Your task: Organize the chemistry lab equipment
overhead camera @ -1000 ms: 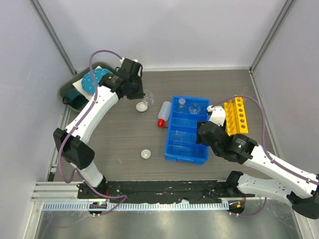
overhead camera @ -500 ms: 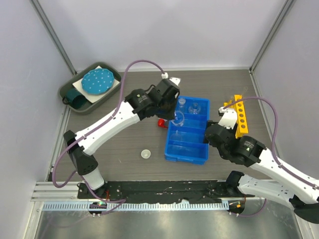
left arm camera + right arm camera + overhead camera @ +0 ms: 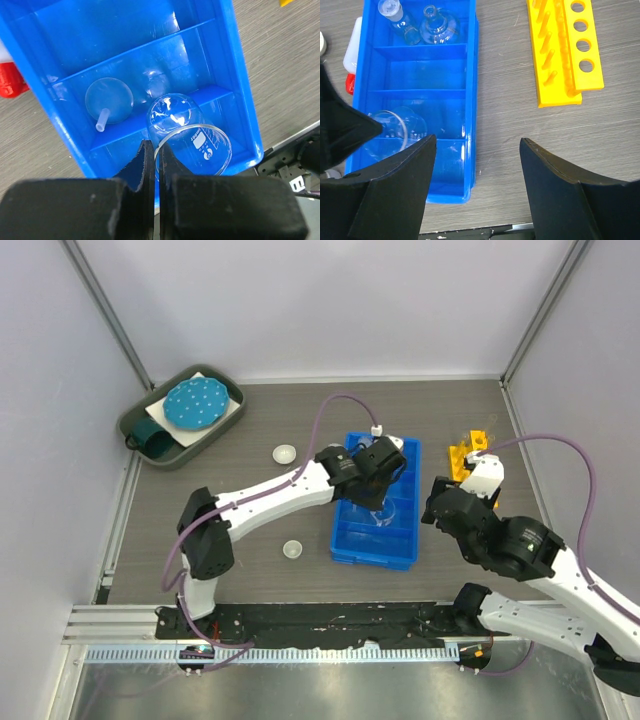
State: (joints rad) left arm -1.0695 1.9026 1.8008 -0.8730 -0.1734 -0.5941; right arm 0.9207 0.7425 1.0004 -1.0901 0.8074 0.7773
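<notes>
A blue divided bin (image 3: 349, 525) stands mid-table. My left gripper (image 3: 382, 498) reaches over it, shut on the rim of a clear glass beaker (image 3: 192, 137), which hangs tilted low over the bin's near compartments (image 3: 235, 75). A glass funnel (image 3: 108, 100) lies in the compartment beside it. Two glass flasks (image 3: 440, 24) stand in the far compartment. My right gripper (image 3: 477, 141) hovers open and empty over the table at the bin's right edge (image 3: 472, 75). The yellow holed rack (image 3: 565, 50) lies further right. Two small white dishes (image 3: 285, 453) (image 3: 292, 549) sit left of the bin.
A red-capped bottle (image 3: 351, 62) lies against the bin's left side, hidden under my left arm in the top view. A dark green tray (image 3: 150, 430) with a teal dotted disc sits at the far left corner. Grey walls enclose the table.
My left arm has swung from just left of the blue bin to over it, carrying the beaker. My right arm has shifted a little to the right, partly hiding the rack in the top view.
</notes>
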